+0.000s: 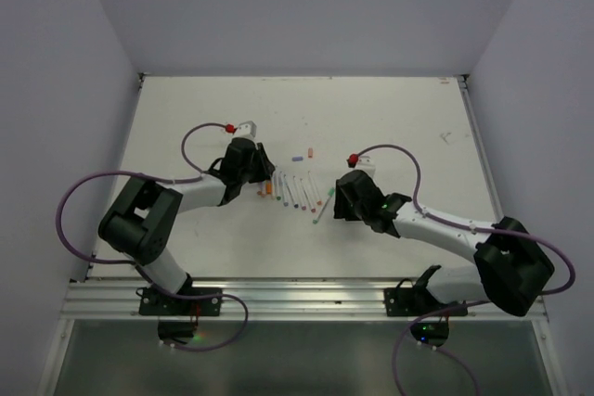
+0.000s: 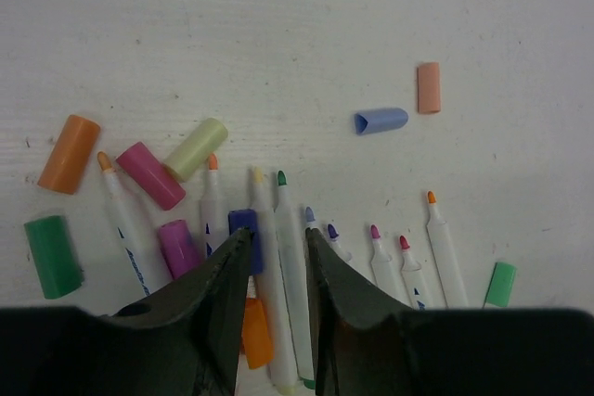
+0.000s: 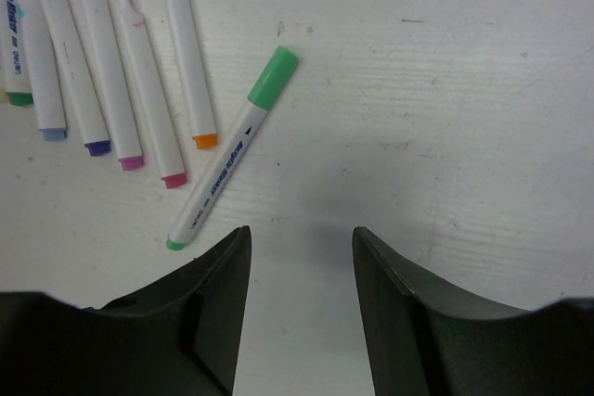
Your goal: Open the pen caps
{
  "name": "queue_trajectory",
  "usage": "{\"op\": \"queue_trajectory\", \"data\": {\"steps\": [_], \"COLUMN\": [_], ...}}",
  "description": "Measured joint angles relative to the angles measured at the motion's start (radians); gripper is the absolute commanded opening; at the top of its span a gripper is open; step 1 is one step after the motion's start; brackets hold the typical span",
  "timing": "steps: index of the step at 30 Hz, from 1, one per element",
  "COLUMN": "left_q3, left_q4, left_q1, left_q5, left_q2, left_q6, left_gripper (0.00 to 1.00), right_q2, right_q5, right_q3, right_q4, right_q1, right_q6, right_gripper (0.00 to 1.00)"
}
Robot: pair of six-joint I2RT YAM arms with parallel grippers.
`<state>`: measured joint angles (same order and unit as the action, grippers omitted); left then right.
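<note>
From above, the left gripper (image 1: 263, 172) sits at the left end of a row of white pens (image 1: 299, 192) on the tabletop (image 1: 418, 118). The right gripper (image 1: 342, 199) is at the row's right end, and two loose pen caps (image 1: 309, 150) lie just beyond the row. The left wrist view shows more of them scattered off their barrels: an orange cap (image 2: 68, 153), a pink cap (image 2: 150, 175), a yellow-green cap (image 2: 196, 148), a blue cap (image 2: 380, 121) and others. The left gripper's fingers (image 2: 230, 271) stand a narrow gap apart over two bare-tipped barrels, apparently clamping nothing. In the right wrist view the right gripper (image 3: 302, 252) is half open and empty, just near the green pen (image 3: 218, 173), which lies slanted beside the uncapped row with its green cap (image 3: 274, 76) on. That looks like the last pen to open, so the task seems nearly done. The next move likely calls for one gripper to pinch this barrel near its tail and lift it. The other would then close on the cap alone and pull straight along the pen's axis.
</note>
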<state>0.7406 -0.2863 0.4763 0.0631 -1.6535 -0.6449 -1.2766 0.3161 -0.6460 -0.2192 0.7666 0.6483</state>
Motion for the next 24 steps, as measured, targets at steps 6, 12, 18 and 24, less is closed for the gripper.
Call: {"op": "queue_trajectory", "data": {"steps": [6, 12, 18, 24], "left_q3": [0.0, 0.0, 0.01, 0.011], "left_q4": [0.005, 0.049, 0.1, 0.174], "left_q1": [-0.003, -0.004, -0.004, -0.004], "left_q5": [0.002, 0.016, 0.047, 0.059], "left_q2": [0.005, 0.109, 0.278, 0.389], "left_q6": [0.003, 0.005, 0.013, 0.026], "left_gripper": [0.52, 0.76, 0.99, 1.0], "right_q2": [-0.115, -0.181, -0.208, -0.269], "right_q5": [-0.011, -0.01, 0.011, 0.029], "right_q3": [-0.023, -0.081, -0.12, -0.145], "right_q4": [0.016, 0.038, 0.041, 0.039], "right_q1": [0.029, 0.072, 0.084, 0.086], "right_q6": [0.034, 0.052, 0.068, 0.075], "right_gripper": [0.52, 0.52, 0.51, 0.5]}}
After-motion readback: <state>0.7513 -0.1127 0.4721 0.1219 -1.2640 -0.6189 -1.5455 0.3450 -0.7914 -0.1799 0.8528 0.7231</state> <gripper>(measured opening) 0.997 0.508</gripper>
